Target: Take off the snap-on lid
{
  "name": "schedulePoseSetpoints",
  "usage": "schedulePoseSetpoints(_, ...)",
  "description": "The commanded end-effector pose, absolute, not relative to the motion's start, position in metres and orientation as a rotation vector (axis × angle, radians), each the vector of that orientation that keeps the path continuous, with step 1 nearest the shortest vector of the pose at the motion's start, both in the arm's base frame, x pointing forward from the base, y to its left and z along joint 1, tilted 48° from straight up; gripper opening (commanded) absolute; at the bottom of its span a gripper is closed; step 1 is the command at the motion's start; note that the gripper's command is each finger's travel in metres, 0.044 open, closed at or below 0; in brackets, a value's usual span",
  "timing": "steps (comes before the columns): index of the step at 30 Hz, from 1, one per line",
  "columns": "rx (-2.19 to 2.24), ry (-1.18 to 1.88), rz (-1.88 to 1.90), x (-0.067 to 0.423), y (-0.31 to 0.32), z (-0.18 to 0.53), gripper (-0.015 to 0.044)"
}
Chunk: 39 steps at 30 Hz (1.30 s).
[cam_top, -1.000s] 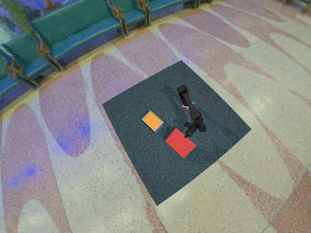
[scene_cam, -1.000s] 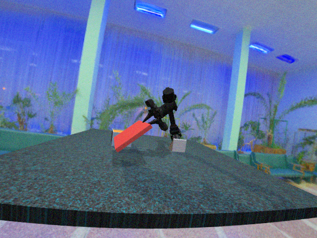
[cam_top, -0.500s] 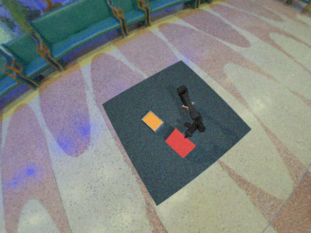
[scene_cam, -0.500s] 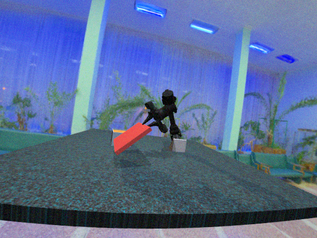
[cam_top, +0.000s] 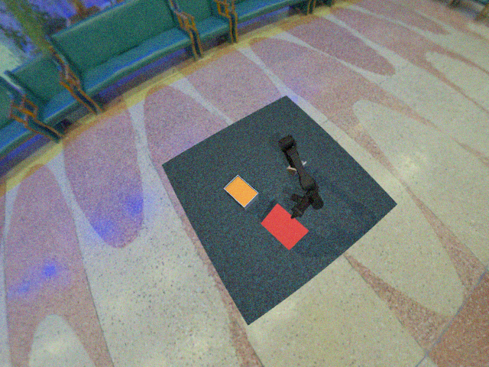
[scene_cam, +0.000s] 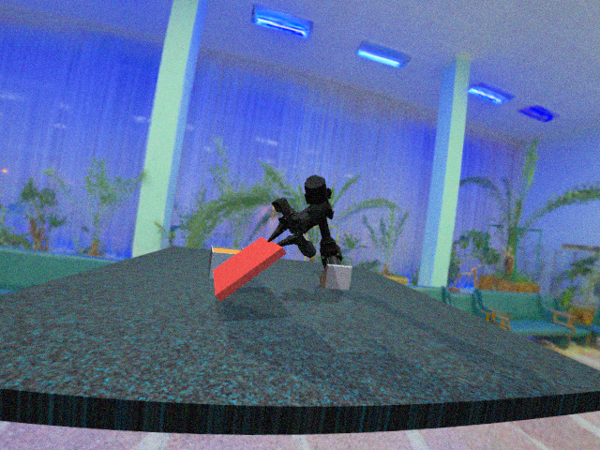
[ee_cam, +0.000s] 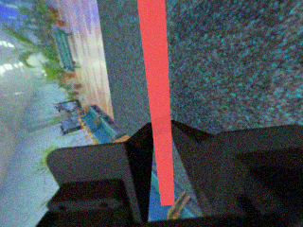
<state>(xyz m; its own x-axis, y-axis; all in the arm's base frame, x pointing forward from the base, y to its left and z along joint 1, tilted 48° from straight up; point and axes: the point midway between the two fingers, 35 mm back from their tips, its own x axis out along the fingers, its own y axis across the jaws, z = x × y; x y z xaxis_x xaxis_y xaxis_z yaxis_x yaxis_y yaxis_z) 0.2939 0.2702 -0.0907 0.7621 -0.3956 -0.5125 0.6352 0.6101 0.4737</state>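
Observation:
My gripper (cam_top: 294, 213) (scene_cam: 275, 238) (ee_cam: 161, 125) is shut on one edge of the flat red lid (cam_top: 284, 226) (scene_cam: 245, 268) (ee_cam: 155, 71). The lid hangs in the air, tilted down away from the fingers, its low end close above the dark table (cam_top: 244, 276) (scene_cam: 291, 349). In the wrist view the lid shows edge-on as a red strip between the fingers. The storage box (cam_top: 241, 191) (scene_cam: 220, 251), grey-walled with an orange open top, stands on the table to the left of the lid, apart from it. In the exterior view the lid partly hides the box.
The arm's base (cam_top: 286, 143) stands on the table behind the gripper. A small grey cube (scene_cam: 337, 277) sits at the foot of the arm. Teal benches (cam_top: 118, 51) line the floor beyond the table.

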Motion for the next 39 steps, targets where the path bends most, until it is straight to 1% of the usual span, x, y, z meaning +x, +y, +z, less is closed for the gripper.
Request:
schedulePoseSetpoints(1, 0.685, 0.372, -0.607, 0.294, 0.268, -0.092, 0.0)
schedulePoseSetpoints(39, 0.684, 0.371, -0.607, 0.295, 0.246, -0.113, 0.0)
